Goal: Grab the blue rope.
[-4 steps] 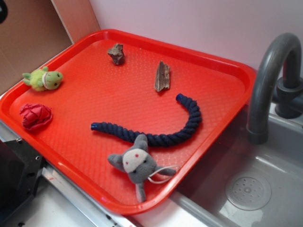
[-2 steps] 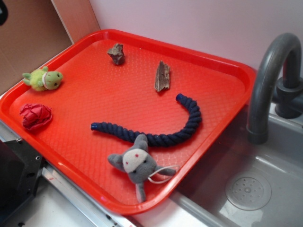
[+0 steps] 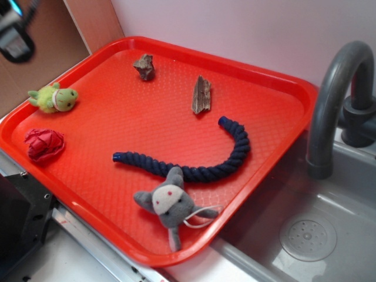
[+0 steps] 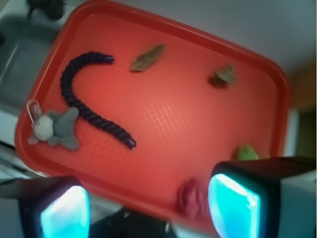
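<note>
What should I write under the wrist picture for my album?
Open jaws hang high above the red tray, where the curved blue rope lies touching a grey plush toy.

Looking down past my own fingers (image 4: 233, 206), which sit wide apart at the bottom of the shot with nothing between them, pads glowing teal. Below me is a red tray (image 4: 163, 29). The blue rope (image 4: 81, 106) curves along its left side, and a grey plush toy (image 4: 54, 129) touches its bend. A brown wood chip (image 4: 147, 57) lies close to the rope's upper end; a smaller brownish lump (image 4: 223, 75), a green thing (image 4: 246, 151) and a blurry dark red wad (image 4: 193, 197) lie well apart from the rope.
</note>
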